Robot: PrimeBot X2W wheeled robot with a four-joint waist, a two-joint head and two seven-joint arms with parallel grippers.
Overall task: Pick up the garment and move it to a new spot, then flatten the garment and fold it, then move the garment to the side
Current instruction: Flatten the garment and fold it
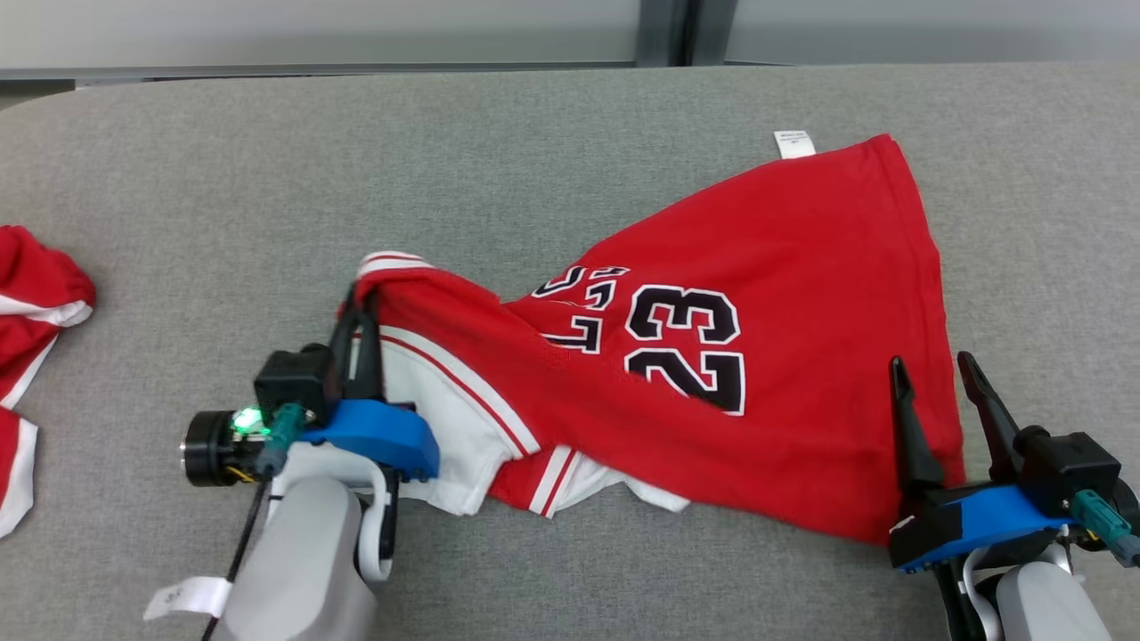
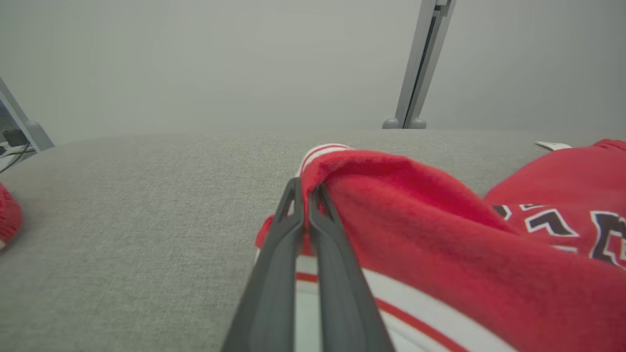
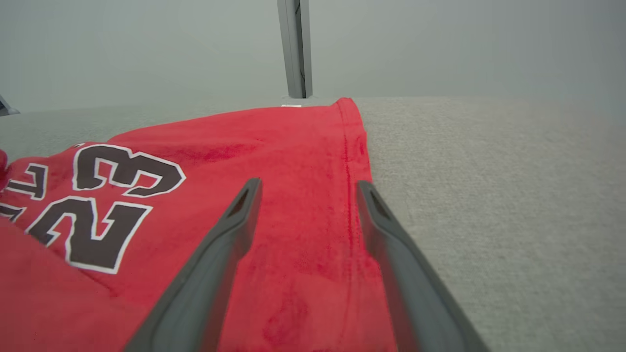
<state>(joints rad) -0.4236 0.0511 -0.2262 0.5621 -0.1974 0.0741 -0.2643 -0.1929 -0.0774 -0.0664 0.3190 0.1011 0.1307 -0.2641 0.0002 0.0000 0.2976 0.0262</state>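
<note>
The garment (image 1: 757, 356) is a red jersey with white trim and a black "23", lying rumpled across the grey table's middle and right. My left gripper (image 1: 359, 298) is shut on a lifted fold at the garment's left end. In the left wrist view the fingers (image 2: 293, 215) meet with the red cloth (image 2: 391, 195) pinched at their tips. My right gripper (image 1: 931, 363) stands open over the garment's right hem. In the right wrist view its two fingers (image 3: 244, 205) straddle the red hem seam (image 3: 348, 161), with nothing gripped.
Another red and white piece of clothing (image 1: 31, 312) lies at the table's left edge. A white tag (image 1: 793, 142) sticks out at the jersey's far corner. Bare grey table (image 1: 356, 151) stretches behind, and a grey post (image 2: 420, 63) rises beyond its far edge.
</note>
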